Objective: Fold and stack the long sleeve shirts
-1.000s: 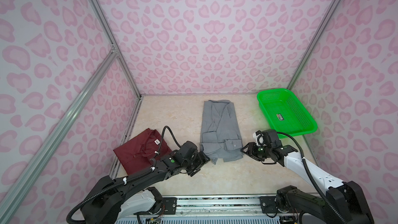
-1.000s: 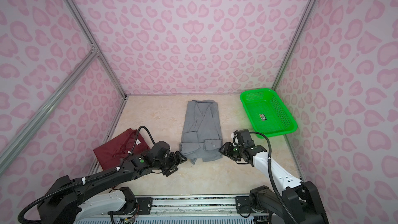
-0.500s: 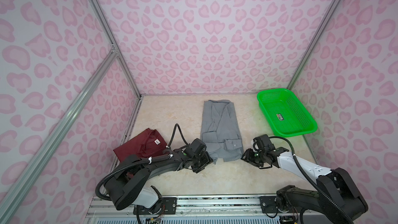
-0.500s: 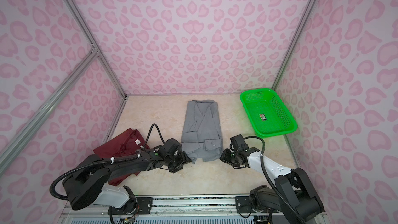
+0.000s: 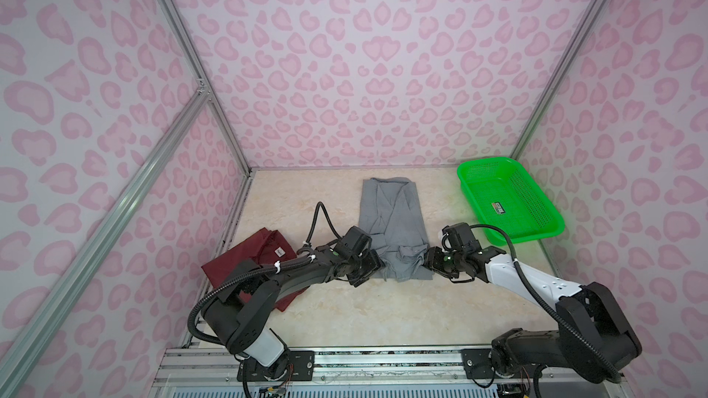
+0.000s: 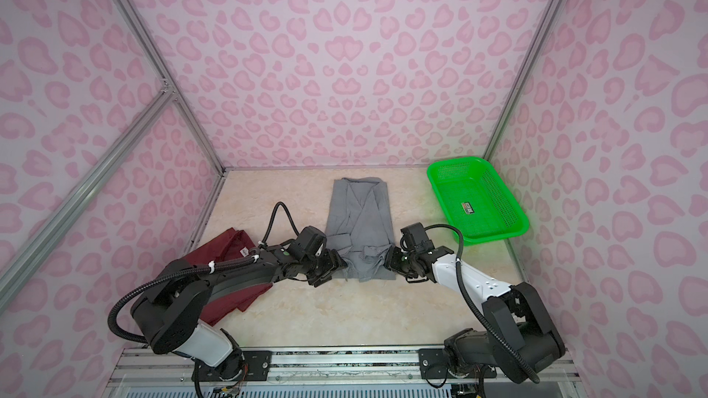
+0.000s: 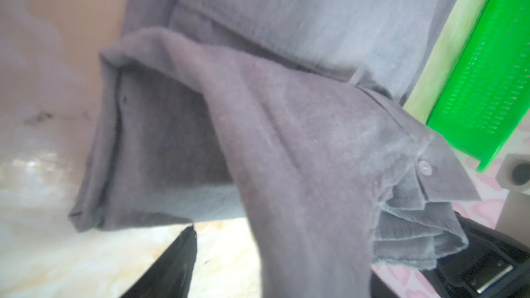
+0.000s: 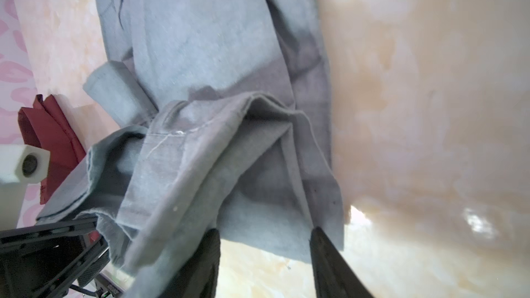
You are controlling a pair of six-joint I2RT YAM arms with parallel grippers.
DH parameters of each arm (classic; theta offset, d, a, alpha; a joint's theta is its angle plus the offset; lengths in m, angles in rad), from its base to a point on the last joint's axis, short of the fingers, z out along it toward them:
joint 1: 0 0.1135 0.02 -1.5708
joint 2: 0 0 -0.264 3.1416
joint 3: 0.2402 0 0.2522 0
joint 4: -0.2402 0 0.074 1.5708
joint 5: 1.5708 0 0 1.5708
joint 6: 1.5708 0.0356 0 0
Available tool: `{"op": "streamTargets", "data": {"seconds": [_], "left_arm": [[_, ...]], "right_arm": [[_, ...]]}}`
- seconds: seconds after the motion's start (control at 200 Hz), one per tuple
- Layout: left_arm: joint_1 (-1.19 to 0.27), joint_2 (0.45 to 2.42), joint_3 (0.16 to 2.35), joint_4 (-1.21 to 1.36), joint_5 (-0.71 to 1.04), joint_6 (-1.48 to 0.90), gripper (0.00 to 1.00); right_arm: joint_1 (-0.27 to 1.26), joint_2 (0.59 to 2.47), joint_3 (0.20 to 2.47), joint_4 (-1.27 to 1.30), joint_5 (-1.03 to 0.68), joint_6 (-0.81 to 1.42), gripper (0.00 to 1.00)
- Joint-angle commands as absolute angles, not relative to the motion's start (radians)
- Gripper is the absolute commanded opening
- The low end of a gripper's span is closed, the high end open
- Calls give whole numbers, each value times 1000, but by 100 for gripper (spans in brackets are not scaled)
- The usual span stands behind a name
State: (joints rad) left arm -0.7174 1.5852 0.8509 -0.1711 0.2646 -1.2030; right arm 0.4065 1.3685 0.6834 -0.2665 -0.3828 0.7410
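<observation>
The walls (image 5: 344, 51) are pale lilac-white, printed all over with pink heart-like blotches. The frame bars (image 5: 115, 201) are silver. The table (image 5: 383, 312) is cream with faint beige marbling. The grey shirt (image 5: 390, 220) is a plain mid-grey, and in the left wrist view its button (image 7: 424, 166) is a pale pinkish grey. The maroon shirt (image 5: 253, 258) is a plain dark wine red with a small white label (image 5: 279, 251). The basket (image 5: 509, 170) is bright green and dotted with fine holes, with a dark sticker (image 5: 498, 207) showing red and green. The left arm (image 5: 299, 277) is black, white only near its base; the right arm (image 5: 536, 281) has a white forearm between black joints.
</observation>
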Motion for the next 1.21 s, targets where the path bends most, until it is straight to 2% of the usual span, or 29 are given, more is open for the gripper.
{"op": "streamTargets", "data": {"seconds": [0.0,0.506,0.706,0.811,0.896,0.946,1.046,1.202], "left_arm": [[-702,1617,910,-205,280,-1165,73],[-551,1785,1238,-325,299,-1085,76],[-515,1817,1404,-361,310,-1071,80],[-519,1772,1393,-342,287,-1061,81],[-547,1770,1352,-302,285,-1060,80],[-560,1792,1316,-280,295,-1059,80],[-578,1841,1275,-211,311,-1073,77],[-598,1926,1273,-187,289,-1074,77]], "right_arm": [[397,1411,715,-232,-398,737,52],[327,1559,906,-221,-412,735,54],[312,1551,951,-241,-429,715,53],[316,1517,940,-180,-477,715,46],[316,1553,947,-104,-579,720,31],[316,1595,957,-64,-624,734,17],[315,1690,983,9,-666,751,2],[282,1798,963,113,-610,797,0]]}}
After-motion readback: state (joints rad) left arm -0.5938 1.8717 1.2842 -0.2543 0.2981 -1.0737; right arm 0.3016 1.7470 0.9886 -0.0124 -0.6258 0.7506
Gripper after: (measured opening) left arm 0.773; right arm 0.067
